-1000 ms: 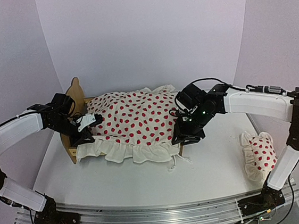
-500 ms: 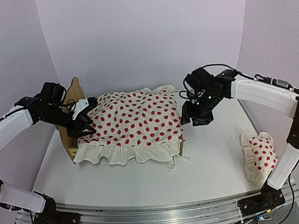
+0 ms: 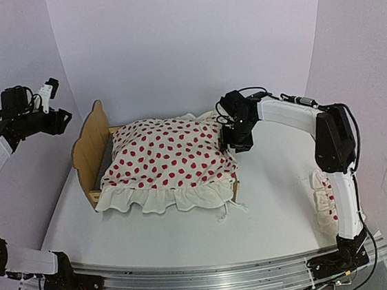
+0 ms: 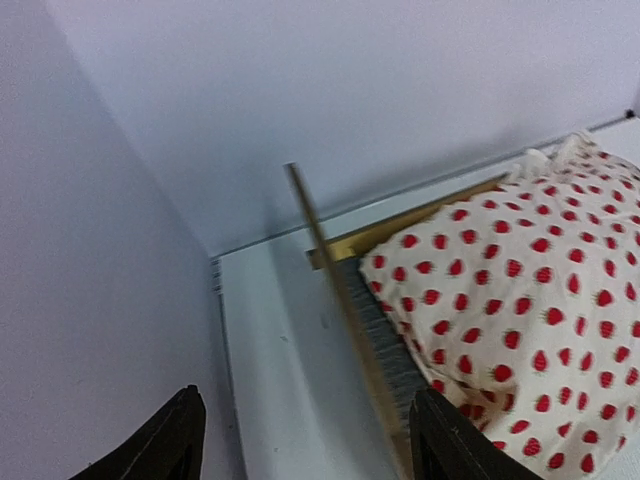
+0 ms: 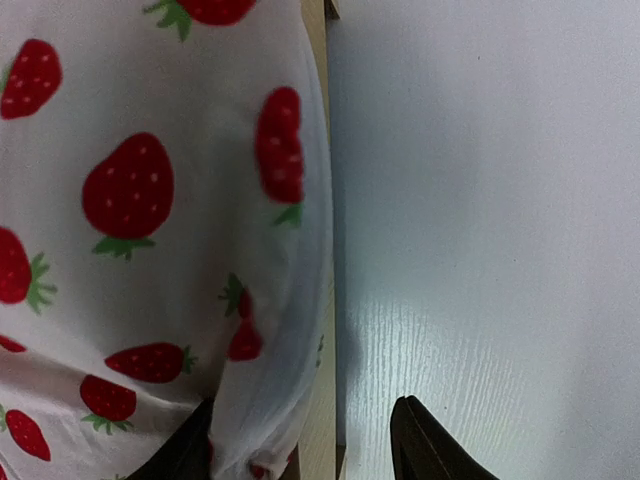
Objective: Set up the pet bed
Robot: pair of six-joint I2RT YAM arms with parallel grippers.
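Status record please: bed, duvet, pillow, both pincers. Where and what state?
bed: on table, head end at left
duvet: spread over bed, ruffle overhanging near side
pillow: on table, far right, off bed, partly behind right arm
left pincer: open, empty, high up, left of bed
right pincer: open, empty, at duvet's foot-end edge

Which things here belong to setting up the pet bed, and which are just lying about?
Job: pet bed; strawberry duvet spread over it.
Lying about: small strawberry pillow, on the table, off the bed; likely bedding still to place.
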